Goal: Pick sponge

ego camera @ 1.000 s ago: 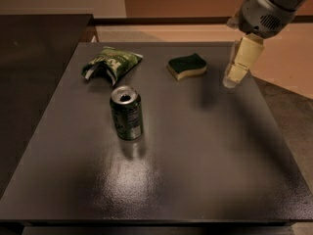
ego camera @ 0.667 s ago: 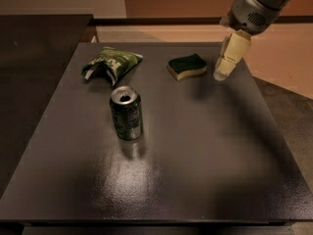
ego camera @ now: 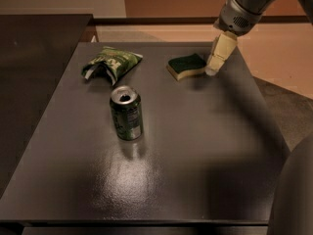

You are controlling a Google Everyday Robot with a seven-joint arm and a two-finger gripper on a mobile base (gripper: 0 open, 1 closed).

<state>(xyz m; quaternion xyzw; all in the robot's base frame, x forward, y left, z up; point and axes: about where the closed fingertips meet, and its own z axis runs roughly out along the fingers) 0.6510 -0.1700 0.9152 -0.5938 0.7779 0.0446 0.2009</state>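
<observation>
The sponge (ego camera: 186, 66) lies flat at the far right of the dark table (ego camera: 195, 155), its dark green top over a pale yellow base. My gripper (ego camera: 213, 70) comes down from the upper right on the grey arm and points at the table just right of the sponge. Its tip is still well above the table and holds nothing that I can see.
A green drink can (ego camera: 126, 112) stands upright left of the table's middle. A crumpled green-and-white snack bag (ego camera: 110, 62) lies at the far left. The table's right edge runs just past the gripper, with floor beyond. A second dark surface (ego camera: 34, 72) adjoins on the left.
The gripper has moved left and down, from beyond the sponge's right side to nearer its right end, still well above it. The sponge, can and bag have not moved.
</observation>
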